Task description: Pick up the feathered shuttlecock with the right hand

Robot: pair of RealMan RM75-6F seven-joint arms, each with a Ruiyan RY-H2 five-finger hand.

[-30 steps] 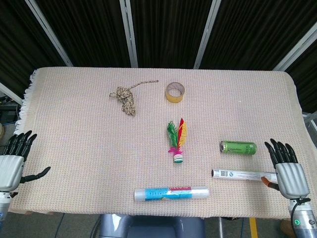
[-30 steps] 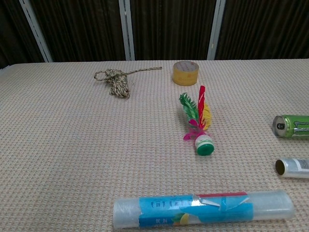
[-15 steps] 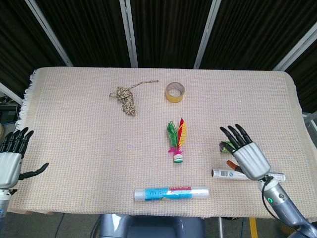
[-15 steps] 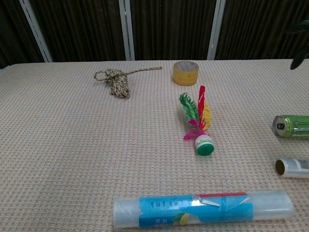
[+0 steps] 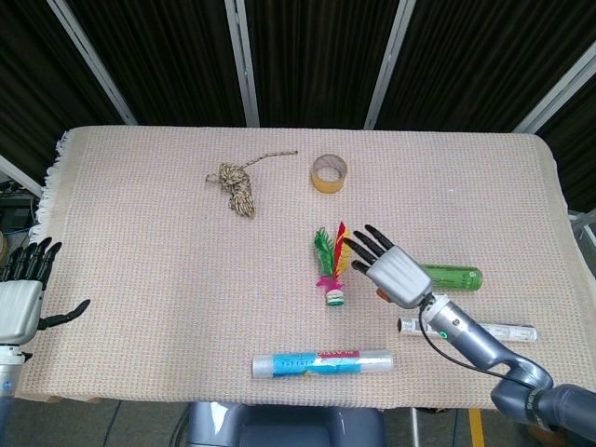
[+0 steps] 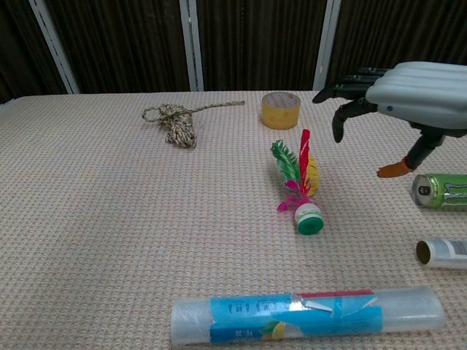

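Note:
The feathered shuttlecock lies flat near the middle of the table, its green and white base toward me and its red, green and yellow feathers pointing away. My right hand hovers above the cloth just to the shuttlecock's right, palm down, fingers spread and holding nothing. In the head view its fingertips reach the yellow feather's edge. My left hand stays off the table's left front corner, fingers spread and empty.
A green can and a silver tube lie to the right, under my right arm. A clear plastic roll lies at the front. A tape roll and a rope bundle sit farther back.
My right hand has swept left from the table's right edge, over the can, to just beside the shuttlecock, and entered the chest view. The left hand has barely moved.

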